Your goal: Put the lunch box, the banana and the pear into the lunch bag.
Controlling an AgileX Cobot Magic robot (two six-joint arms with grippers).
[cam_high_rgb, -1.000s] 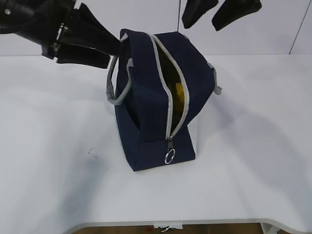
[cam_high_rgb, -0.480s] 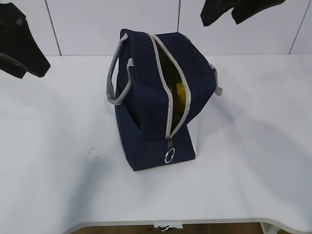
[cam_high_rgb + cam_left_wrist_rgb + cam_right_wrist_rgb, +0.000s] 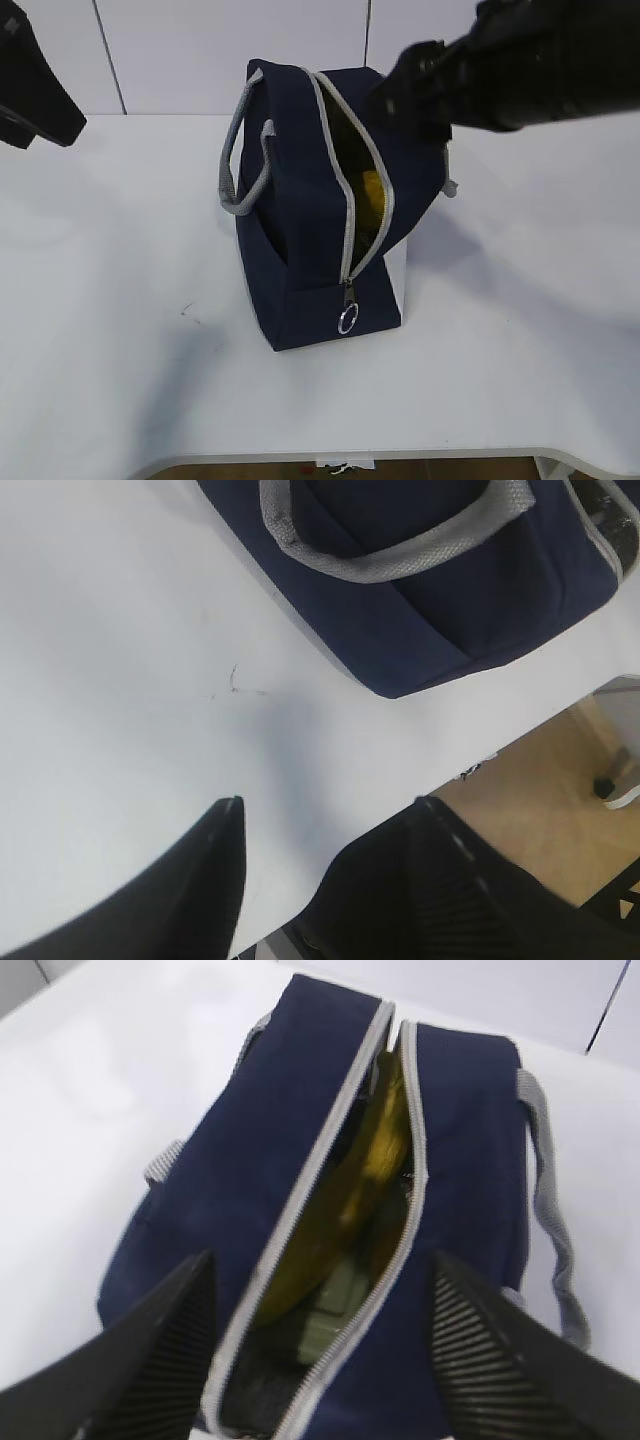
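The navy lunch bag (image 3: 300, 240) stands upright mid-table with its grey zipper open. From above, the lunch bag (image 3: 460, 1110) holds the yellow banana (image 3: 375, 1165) lying along the opening, and the sage-green lid of the lunch box (image 3: 342, 1295) shows beneath it. A patch of yellow (image 3: 372, 195) shows through the slit. The pear is hidden. My right gripper (image 3: 322, 1255) hovers open and empty over the opening, one finger over each side of the bag. My right arm (image 3: 510, 60) shows blurred above the bag. My left gripper (image 3: 330, 802) is open and empty, off to the bag's left.
Grey rope handles (image 3: 240, 170) stick out from both sides of the bag. A ring pull (image 3: 348, 320) hangs at the near end of the zipper. The table's front edge (image 3: 400, 455) is close, with floor (image 3: 540, 790) below.
The left gripper has drawn away from the bag's left handle to the far left. The right arm has swung down over the top of the bag.
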